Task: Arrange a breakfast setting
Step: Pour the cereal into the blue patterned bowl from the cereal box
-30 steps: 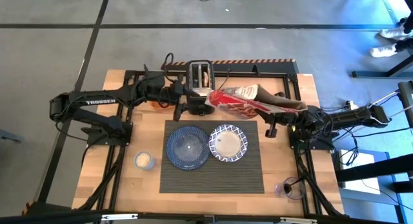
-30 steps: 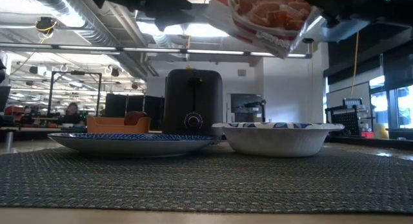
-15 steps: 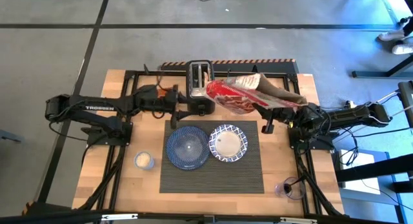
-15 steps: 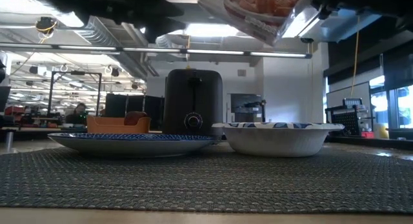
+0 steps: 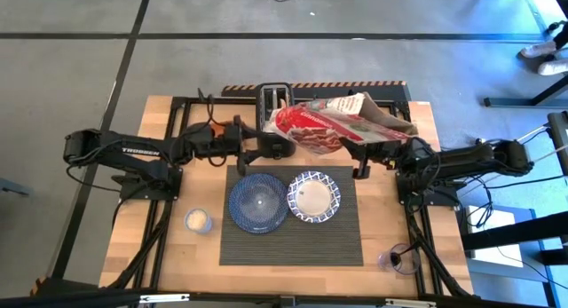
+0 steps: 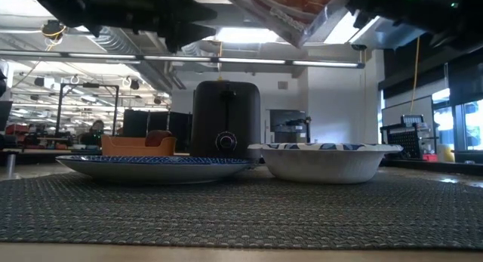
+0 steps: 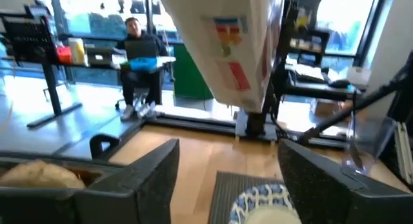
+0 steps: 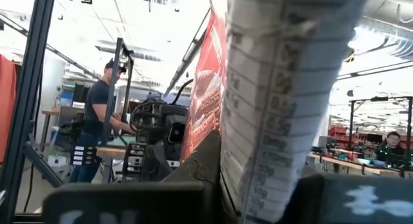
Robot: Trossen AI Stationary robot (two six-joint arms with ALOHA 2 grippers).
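Right gripper [image 5: 368, 151]: pinching red cereal bag [image 5: 333, 126], held aloft beyond bowl [image 5: 312, 196].
Left gripper [image 5: 266, 148]: spread, empty, near the bag's left end.
Bowl: right of plate [image 5: 257, 202] on placemat [image 5: 293, 246].
Advice: centre bag mouth over bowl before tipping; tilt slowly.

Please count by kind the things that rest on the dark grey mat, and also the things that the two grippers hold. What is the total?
Round dark blue plate, on the dark grey ribbed placemat: 1
Blue-and-white patterned bowl, on the placemat: 1
Red printed plastic bag, held by the right gripper: 1
Things in the open left gripper: 0
Total: 3
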